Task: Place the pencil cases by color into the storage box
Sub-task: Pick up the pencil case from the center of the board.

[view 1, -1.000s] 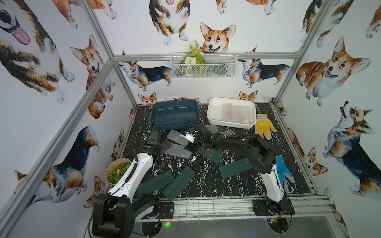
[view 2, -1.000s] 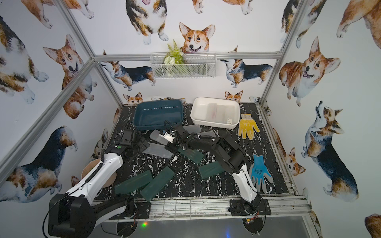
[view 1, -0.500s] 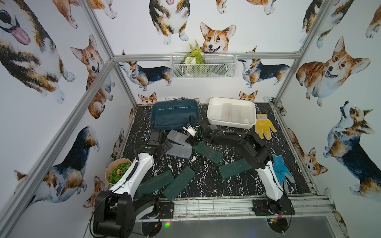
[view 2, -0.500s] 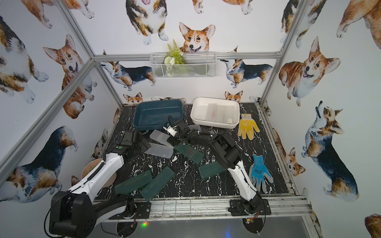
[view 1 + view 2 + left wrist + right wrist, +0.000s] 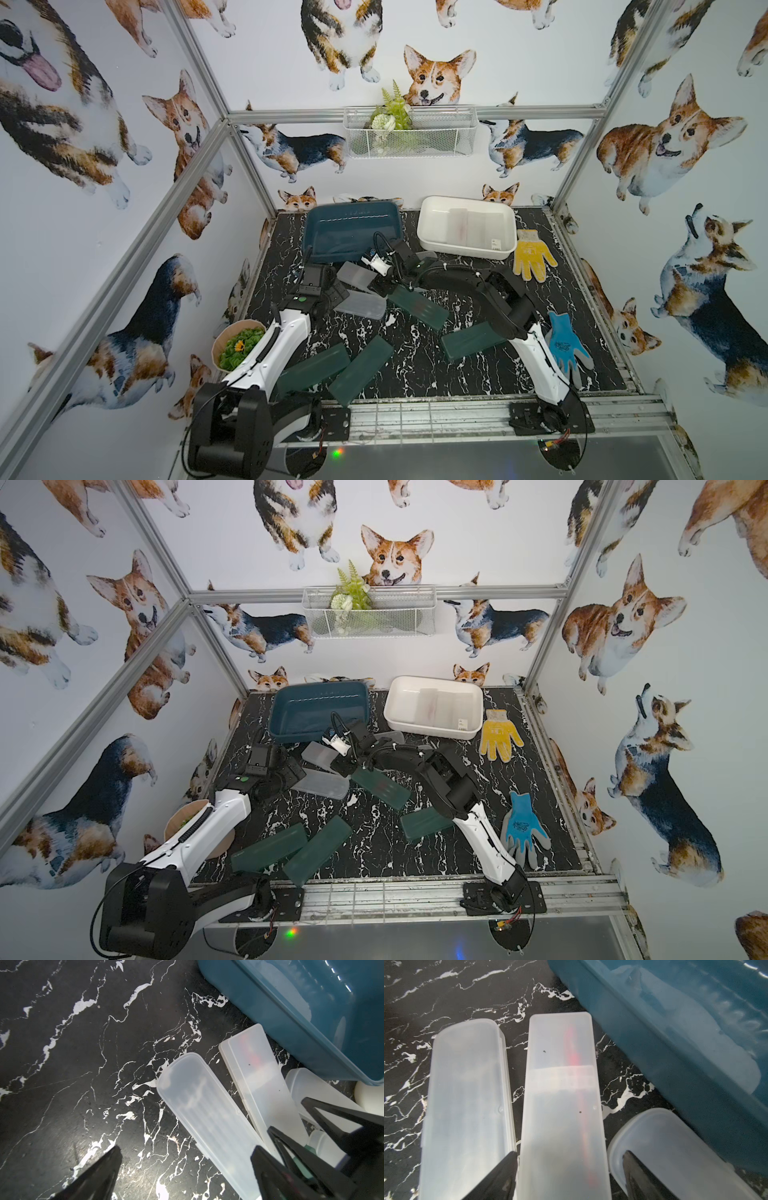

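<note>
My right gripper [image 5: 570, 1167] is open and straddles a square-cornered frosted pencil case [image 5: 560, 1105] with something pink inside. One finger touches its edge and the other stands a little off. Rounded frosted cases [image 5: 467, 1095] [image 5: 664, 1147] lie on either side. My left gripper [image 5: 187, 1155] is wide open over the table, with the rounded frosted case [image 5: 203, 1115] by one finger. Several dark green cases [image 5: 417, 306] [image 5: 467, 340] [image 5: 359, 370] lie nearer the front. The teal storage box [image 5: 316, 253] and the white box [image 5: 461, 249] stand at the back, the white one holding two frosted cases.
A yellow glove [image 5: 532, 257] lies right of the white box and a blue glove [image 5: 567, 345] beside the right arm's base. A bowl of greenery [image 5: 235, 349] stands at the left edge. A wire basket [image 5: 409, 131] hangs on the back wall.
My right arm has edged slightly left over the frosted cases. The left arm and the cases have not visibly moved.
</note>
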Controlling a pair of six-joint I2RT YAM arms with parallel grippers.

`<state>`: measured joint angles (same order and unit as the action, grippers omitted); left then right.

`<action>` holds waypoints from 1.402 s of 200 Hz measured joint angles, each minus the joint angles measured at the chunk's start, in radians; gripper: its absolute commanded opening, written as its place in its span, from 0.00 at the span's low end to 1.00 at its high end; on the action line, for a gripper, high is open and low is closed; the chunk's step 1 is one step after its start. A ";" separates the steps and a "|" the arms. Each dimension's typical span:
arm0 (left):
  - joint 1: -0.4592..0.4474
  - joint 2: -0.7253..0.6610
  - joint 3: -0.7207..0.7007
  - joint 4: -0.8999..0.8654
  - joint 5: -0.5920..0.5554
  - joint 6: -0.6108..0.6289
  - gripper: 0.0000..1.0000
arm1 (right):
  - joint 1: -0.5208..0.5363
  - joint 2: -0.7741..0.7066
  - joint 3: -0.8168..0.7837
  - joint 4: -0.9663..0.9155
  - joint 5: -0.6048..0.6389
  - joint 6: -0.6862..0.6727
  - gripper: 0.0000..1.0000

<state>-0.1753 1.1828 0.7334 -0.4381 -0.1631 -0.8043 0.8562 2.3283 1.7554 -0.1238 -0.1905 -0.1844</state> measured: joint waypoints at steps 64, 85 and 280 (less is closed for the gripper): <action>0.000 0.062 0.029 0.051 0.037 -0.010 1.00 | 0.021 0.023 0.047 -0.085 0.031 -0.005 0.81; 0.000 0.068 0.034 0.059 0.045 -0.011 1.00 | 0.023 0.023 0.041 -0.086 0.031 -0.004 0.81; 0.000 0.002 -0.014 0.072 -0.031 0.016 1.00 | 0.051 0.027 0.032 -0.074 0.047 -0.024 0.82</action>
<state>-0.1753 1.1847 0.7193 -0.3656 -0.1936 -0.7879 0.9073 2.3558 1.7874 -0.1982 -0.1436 -0.2085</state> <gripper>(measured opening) 0.998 0.818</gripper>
